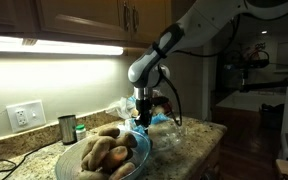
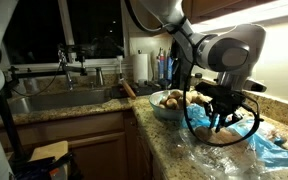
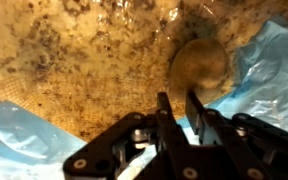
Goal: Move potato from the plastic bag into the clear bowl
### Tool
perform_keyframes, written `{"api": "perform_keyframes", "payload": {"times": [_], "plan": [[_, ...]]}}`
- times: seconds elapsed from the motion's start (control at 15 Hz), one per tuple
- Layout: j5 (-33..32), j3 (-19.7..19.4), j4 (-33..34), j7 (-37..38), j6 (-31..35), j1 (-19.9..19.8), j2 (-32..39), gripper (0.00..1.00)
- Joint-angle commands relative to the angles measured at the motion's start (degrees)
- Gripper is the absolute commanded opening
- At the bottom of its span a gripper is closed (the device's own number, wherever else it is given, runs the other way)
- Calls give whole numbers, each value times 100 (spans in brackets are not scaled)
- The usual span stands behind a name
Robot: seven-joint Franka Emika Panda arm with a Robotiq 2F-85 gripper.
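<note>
Wrist view: potato (image 3: 199, 65) lies on the bag (image 3: 274, 70), just beyond the hand (image 3: 179, 98). Fingers are seen nearly together, apparently on nothing. They should be opened, lowered astride the potato, and closed firmly before it is carried to the bowl (image 2: 163, 112).

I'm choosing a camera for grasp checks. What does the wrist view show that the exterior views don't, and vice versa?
Only the wrist view: how a lone potato lies just beyond the fingertips of the gripper, not between them. Only exterior views: the clear bowl heaped with potatoes, the sink, the arm. Both: the blue plastic bag and the granite counter.
</note>
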Motion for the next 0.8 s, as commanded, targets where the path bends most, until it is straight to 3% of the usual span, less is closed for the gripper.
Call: {"api": "perform_keyframes", "payload": {"times": [0.0,0.47,0.73], "plan": [[-38,44,13,29,-209,-36,-86,54],[-26,78,12,31,-248,-32,-99,98],[-51,65,-6,42,-303,-24,-63,100]]}}
